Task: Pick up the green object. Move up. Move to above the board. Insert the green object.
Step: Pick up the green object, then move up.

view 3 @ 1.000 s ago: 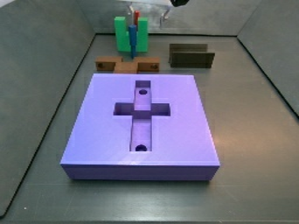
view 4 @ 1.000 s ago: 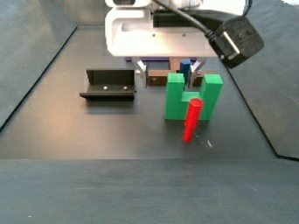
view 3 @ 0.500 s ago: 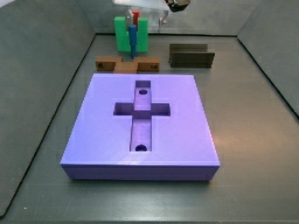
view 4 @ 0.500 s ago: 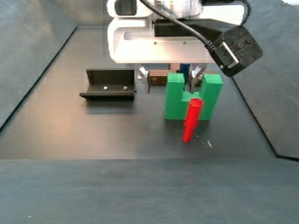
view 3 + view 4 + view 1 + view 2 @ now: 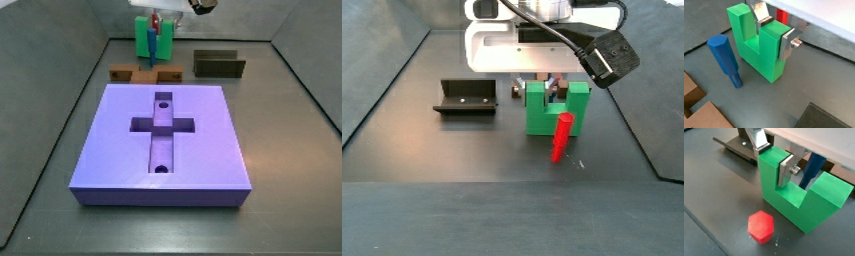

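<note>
The bright green U-shaped object (image 5: 556,110) stands upright at the far end of the floor, behind the board in a side view (image 5: 144,38). My gripper (image 5: 556,82) hangs over it (image 5: 162,16). In both wrist views my gripper (image 5: 775,32) (image 5: 772,159) is shut on one prong of the green object (image 5: 763,55) (image 5: 801,203), with a silver finger pressed against each face. The purple board (image 5: 120,150), with its cross-shaped recess and two round holes, lies in the middle of the floor.
A thin blue post (image 5: 725,60) stands right beside the green object (image 5: 563,135). A small brown block (image 5: 144,73) lies between the green object and the board. The dark olive fixture (image 5: 219,64) (image 5: 465,97) stands to one side.
My gripper has come down slightly and closed on the green object. The post, the board and the other pieces have not moved.
</note>
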Motion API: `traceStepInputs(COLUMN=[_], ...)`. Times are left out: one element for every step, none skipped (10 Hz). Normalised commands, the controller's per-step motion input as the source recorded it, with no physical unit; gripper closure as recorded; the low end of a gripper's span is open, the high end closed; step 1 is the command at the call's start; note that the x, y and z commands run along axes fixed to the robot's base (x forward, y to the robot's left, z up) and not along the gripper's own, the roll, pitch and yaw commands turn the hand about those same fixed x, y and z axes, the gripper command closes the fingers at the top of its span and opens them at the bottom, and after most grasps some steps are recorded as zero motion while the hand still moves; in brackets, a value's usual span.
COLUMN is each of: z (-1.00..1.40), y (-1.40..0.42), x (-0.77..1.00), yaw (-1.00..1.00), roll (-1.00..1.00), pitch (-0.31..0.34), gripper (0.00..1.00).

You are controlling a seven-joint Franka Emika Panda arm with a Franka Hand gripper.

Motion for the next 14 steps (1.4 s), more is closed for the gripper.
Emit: traceStepInputs(z=[0.00, 0.00, 0.00, 0.00, 0.00, 0.00, 0.00, 0.00, 0.00, 0.00, 0.00, 0.00, 0.00, 0.83], y=[0.00, 0.00, 0.00, 0.00, 0.00, 0.00, 0.00, 0.00, 0.00, 0.00, 0.00, 0.00, 0.00, 0.00], x=[0.00, 0.00, 0.00, 0.00, 0.00, 0.00, 0.00, 0.00, 0.00, 0.00, 0.00, 0.00, 0.00, 0.00], yaw=[0.00, 0.00, 0.00, 0.00, 0.00, 0.00, 0.00, 0.00, 0.00, 0.00, 0.00, 0.00, 0.00, 0.00], roll=[0.00, 0.00, 0.00, 0.00, 0.00, 0.00, 0.00, 0.00, 0.00, 0.00, 0.00, 0.00, 0.00, 0.00], pitch=[0.000, 0.000, 0.000, 0.000, 0.000, 0.000, 0.000, 0.000, 0.000, 0.000, 0.000, 0.000, 0.000, 0.000], gripper=[1.00, 1.00, 1.00, 1.00, 1.00, 1.00, 1.00, 1.00, 1.00, 1.00, 1.00, 1.00, 1.00, 1.00])
